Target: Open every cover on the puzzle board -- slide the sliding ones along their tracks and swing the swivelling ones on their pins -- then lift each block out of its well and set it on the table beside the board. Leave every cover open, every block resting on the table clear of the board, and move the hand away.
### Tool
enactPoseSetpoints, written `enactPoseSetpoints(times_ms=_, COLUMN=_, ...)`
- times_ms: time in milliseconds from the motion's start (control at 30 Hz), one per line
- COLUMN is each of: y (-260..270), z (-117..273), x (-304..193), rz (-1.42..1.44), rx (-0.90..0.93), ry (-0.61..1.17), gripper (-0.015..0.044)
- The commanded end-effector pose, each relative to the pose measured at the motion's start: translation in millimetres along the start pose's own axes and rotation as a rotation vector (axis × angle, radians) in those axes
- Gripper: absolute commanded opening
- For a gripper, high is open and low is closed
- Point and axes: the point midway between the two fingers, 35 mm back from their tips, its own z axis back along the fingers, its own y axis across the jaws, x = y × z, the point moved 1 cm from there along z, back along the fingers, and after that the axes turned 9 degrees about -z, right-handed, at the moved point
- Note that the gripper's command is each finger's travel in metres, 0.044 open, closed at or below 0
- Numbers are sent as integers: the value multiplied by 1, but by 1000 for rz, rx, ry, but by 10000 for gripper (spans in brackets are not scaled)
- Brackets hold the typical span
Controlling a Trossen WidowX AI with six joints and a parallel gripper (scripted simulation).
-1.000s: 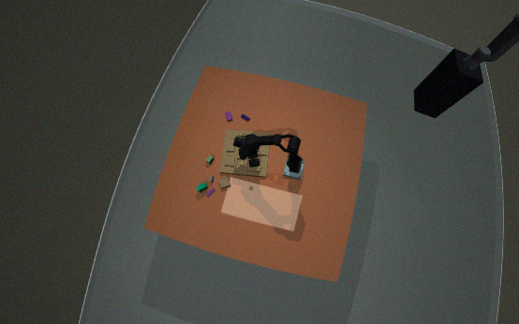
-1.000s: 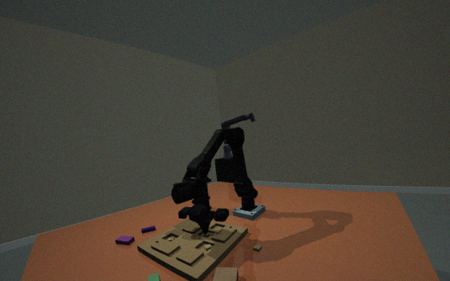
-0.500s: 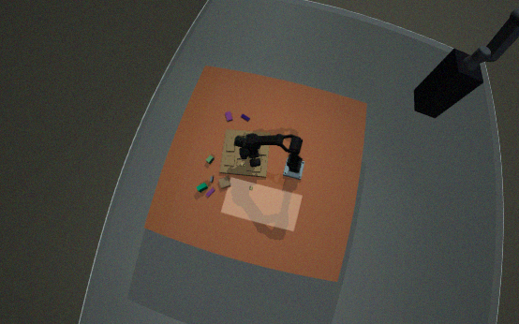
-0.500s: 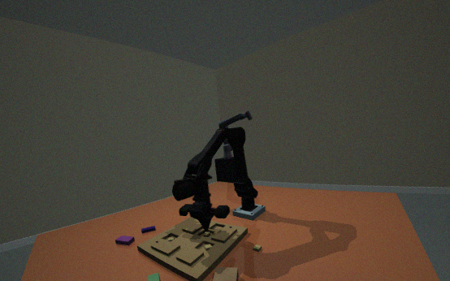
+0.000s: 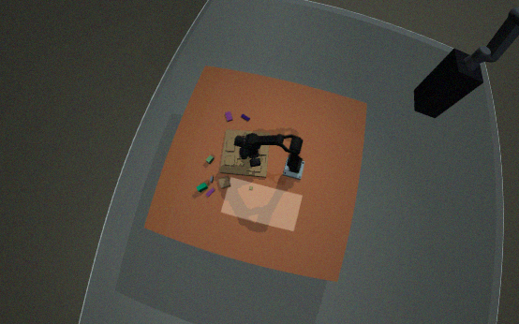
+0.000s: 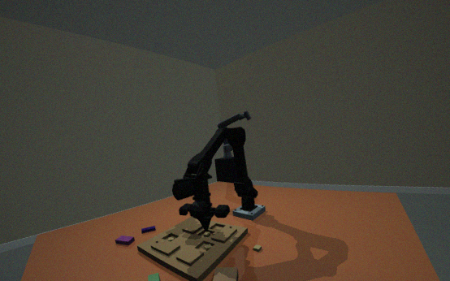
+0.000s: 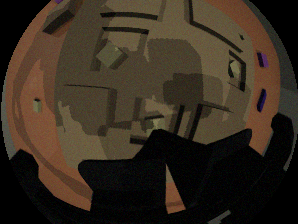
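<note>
The tan puzzle board (image 5: 244, 174) (image 6: 219, 257) (image 7: 135, 80) lies flat, with raised covers beside its wells. One pale block (image 6: 206, 246) (image 7: 111, 54) sits in a well, turned askew. Another pale block (image 6: 171, 239) (image 7: 234, 68) sits in a well near the edge by the purple pieces. A third pale block (image 7: 156, 122) shows in a well at the fingertips. A small pale block (image 5: 251, 188) (image 6: 257, 248) (image 7: 37, 105) rests on the table clear of the board. My gripper (image 6: 206, 230) (image 7: 157, 133) is shut and empty, pointing down, tips low at that third well. The fingers hide part of the board.
Beyond the board lie a purple piece (image 5: 229, 116) (image 6: 124, 239) (image 7: 263, 60) and a dark purple piece (image 5: 245, 117) (image 6: 149, 229) (image 7: 261, 100). A brown block (image 5: 224, 183) (image 6: 225, 274) stands near a board corner. Green pieces (image 5: 210, 159) (image 5: 201, 187) and a purple bar (image 5: 211, 192) lie farther out.
</note>
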Motion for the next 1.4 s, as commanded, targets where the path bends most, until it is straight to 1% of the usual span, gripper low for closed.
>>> enactPoseSetpoints(times_ms=0, y=0, z=1, x=1, rz=-3, rx=2, ry=-4, gripper=0)
enactPoseSetpoints(times_ms=300, y=0, z=1, x=1, rz=-3, rx=2, ry=-4, gripper=0)
enactPoseSetpoints(times_ms=367, y=0, z=3, x=0, rz=0, rx=0, ry=0, gripper=53)
enactPoseSetpoints(times_ms=467, y=-1, z=18, x=2, rz=-1, rx=1, ry=-2, gripper=131)
enactPoseSetpoints(times_ms=500, y=-1, z=23, x=2, rz=-2, rx=1, ry=-2, gripper=144)
enactPoseSetpoints(times_ms=667, y=0, z=48, x=1, rz=-3, rx=2, ry=-4, gripper=144)
enactPoseSetpoints(times_ms=800, y=0, z=51, x=1, rz=-3, rx=2, ry=-4, gripper=144)
enactPoseSetpoints(times_ms=967, y=-1, z=46, x=1, rz=-2, rx=2, ry=-4, gripper=144)
enactPoseSetpoints(times_ms=1367, y=-1, z=18, x=1, rz=7, rx=2, ry=-4, gripper=144)
